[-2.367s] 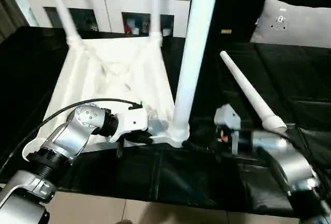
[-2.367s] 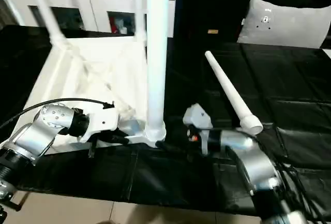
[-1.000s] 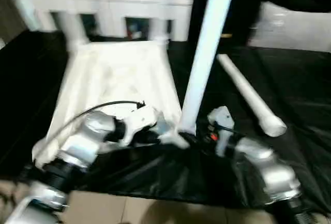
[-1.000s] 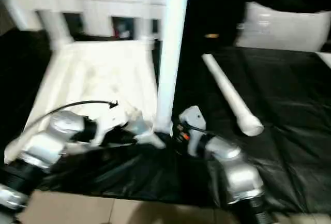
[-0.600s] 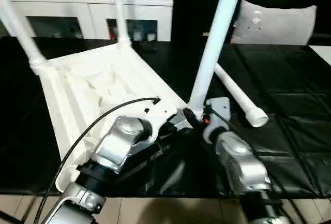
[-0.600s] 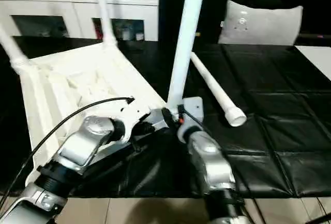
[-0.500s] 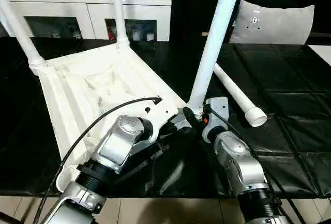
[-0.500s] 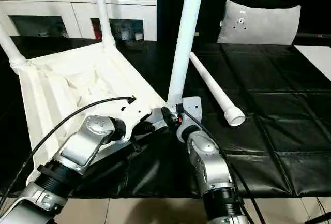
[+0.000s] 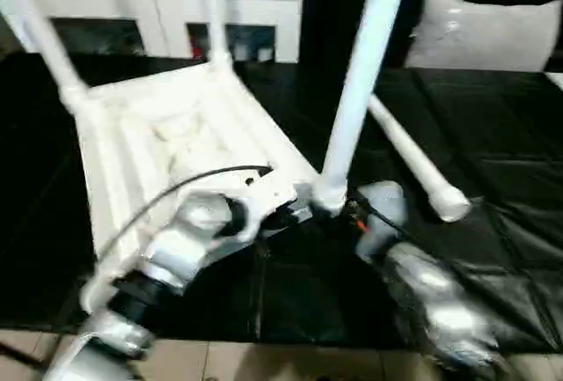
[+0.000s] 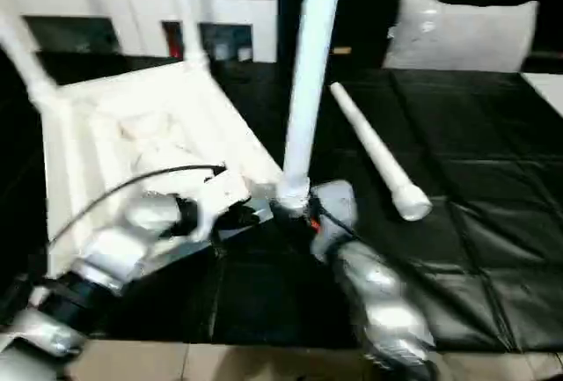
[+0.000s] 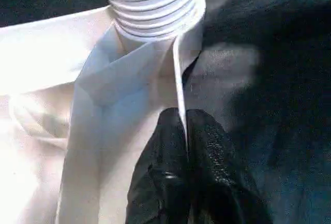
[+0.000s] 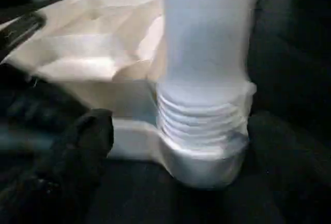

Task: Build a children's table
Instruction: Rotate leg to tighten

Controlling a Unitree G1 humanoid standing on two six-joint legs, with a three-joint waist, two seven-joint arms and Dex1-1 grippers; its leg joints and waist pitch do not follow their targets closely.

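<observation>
Tabletop [image 9: 167,143] lay inverted on surface, three legs up. Left gripper [image 11: 182,131] pinched rim by near leg [image 9: 361,82]; right gripper's spread unclear beside socket. Fourth leg [image 9: 413,165] lay at 3 o'clock; next: keep turning near leg into its socket.

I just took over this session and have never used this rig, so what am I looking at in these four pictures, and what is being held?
The two wide pictures come from the robot's head, looking down over its silver forearms at a black work surface. On it lies a white tabletop upside down, with three legs standing up from its corners. The nearest leg sits in its corner socket, threads still showing. A fourth leg lies loose to the right, and a grey pillow-like bag rests behind.

The close-ups are from wrist cameras. The left gripper is shut, pinching the tabletop's thin rim beside that socket. The right gripper's one visible finger sits beside the socket, not touching the leg.
</observation>
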